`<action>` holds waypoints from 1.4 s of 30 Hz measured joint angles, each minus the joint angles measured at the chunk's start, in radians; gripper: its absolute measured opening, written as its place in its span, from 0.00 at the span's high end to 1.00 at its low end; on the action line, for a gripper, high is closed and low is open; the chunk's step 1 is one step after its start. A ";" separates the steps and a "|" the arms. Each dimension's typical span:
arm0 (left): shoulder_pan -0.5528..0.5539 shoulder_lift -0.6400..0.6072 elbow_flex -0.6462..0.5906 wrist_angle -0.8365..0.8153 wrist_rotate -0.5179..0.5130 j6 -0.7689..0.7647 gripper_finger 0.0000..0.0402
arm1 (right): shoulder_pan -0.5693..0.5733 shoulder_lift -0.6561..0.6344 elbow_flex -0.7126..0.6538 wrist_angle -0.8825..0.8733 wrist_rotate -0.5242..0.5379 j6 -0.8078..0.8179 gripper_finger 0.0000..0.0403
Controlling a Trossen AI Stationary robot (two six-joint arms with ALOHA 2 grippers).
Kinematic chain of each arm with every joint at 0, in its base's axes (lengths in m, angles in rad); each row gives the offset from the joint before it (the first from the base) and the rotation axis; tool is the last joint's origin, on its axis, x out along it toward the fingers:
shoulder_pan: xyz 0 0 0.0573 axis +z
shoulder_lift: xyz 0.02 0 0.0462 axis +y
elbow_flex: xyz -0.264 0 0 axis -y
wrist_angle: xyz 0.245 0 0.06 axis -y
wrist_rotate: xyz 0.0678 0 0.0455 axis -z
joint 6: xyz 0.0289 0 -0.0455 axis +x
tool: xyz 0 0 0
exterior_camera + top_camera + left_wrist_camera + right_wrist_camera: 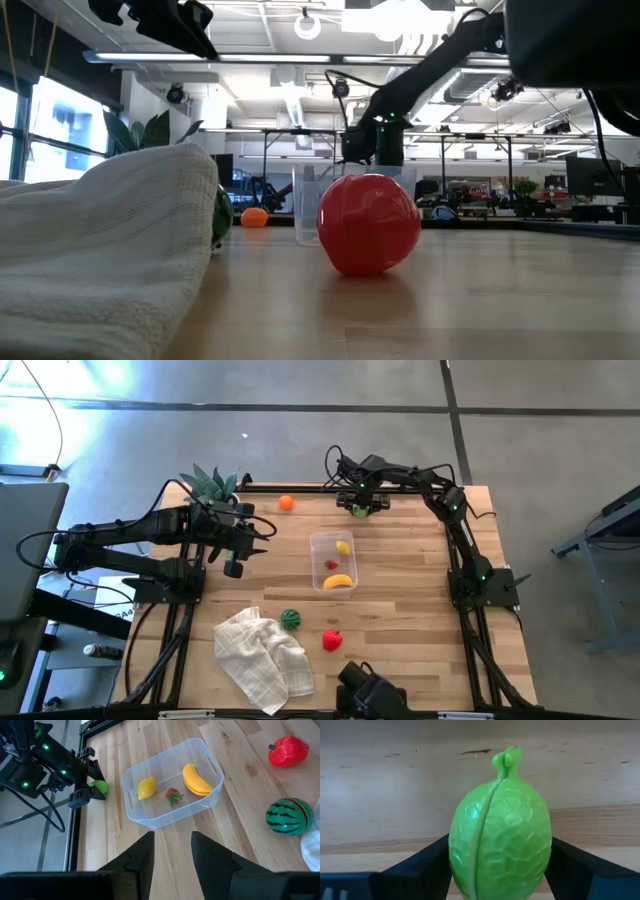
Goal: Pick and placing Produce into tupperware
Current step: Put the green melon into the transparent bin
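Note:
The clear tupperware point(322, 542) stands mid-table and holds a yellow lemon point(146, 788), a small red strawberry point(172, 795) and a banana point(196, 780). At the table's far edge a green bumpy fruit point(500, 850) rests on the wood. My right gripper point(360, 510) points down over it, open, one finger on either side of it. An orange ball point(286, 503), a striped melon point(290, 619) and a red pepper point(332, 641) lie loose on the table. My left gripper point(172, 837) hovers open and empty left of the tub.
A white checked cloth point(262, 655) lies crumpled at the near left, right beside the melon. A spiky plant point(212, 485) stands at the far left corner. Bare wood point(410, 600) stretches right of the tub.

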 joint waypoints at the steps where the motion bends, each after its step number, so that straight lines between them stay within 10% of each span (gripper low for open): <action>1: 0.000 0.000 0.000 0.000 0.000 0.000 0.71 | -0.002 0.000 0.000 0.001 -0.002 0.000 0.35; 42: 0.000 0.000 0.000 0.000 0.000 0.000 0.71 | -0.038 0.002 -0.003 0.025 -0.024 -0.056 0.36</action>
